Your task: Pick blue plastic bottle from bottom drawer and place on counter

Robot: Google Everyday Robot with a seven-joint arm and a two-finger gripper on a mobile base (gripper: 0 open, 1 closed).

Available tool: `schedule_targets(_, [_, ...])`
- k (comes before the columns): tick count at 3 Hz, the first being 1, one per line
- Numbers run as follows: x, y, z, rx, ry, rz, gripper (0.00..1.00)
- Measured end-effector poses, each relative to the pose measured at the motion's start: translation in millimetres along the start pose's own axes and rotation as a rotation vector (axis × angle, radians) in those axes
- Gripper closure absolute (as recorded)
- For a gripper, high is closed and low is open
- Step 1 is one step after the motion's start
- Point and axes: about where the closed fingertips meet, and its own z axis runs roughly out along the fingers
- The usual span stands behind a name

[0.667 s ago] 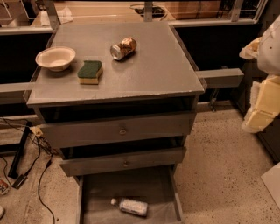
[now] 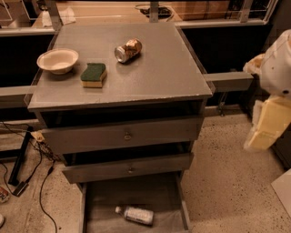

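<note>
The blue plastic bottle lies on its side on the floor of the open bottom drawer, white cap to the left. The grey counter is the cabinet top above it. My arm's white links and cream gripper fingers show at the right edge, beside the cabinet and well away from the bottle. My gripper itself is open and in view at that edge.
On the counter stand a white bowl, a green and yellow sponge and a crushed gold-and-silver can. The two upper drawers stand slightly open. Cables lie on the speckled floor at left. A wooden surface with railing is behind.
The arm at the right edge has dropped slightly. The bottle, drawers and counter items have not moved.
</note>
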Motion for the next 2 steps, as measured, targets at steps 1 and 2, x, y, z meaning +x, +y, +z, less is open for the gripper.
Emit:
schedule_targets(1, [-14, 36, 33, -0.001, -0.011, 0.005, 0.0])
schedule_targets(2, [-28, 69, 74, -0.049, -0.014, -0.004, 0.0])
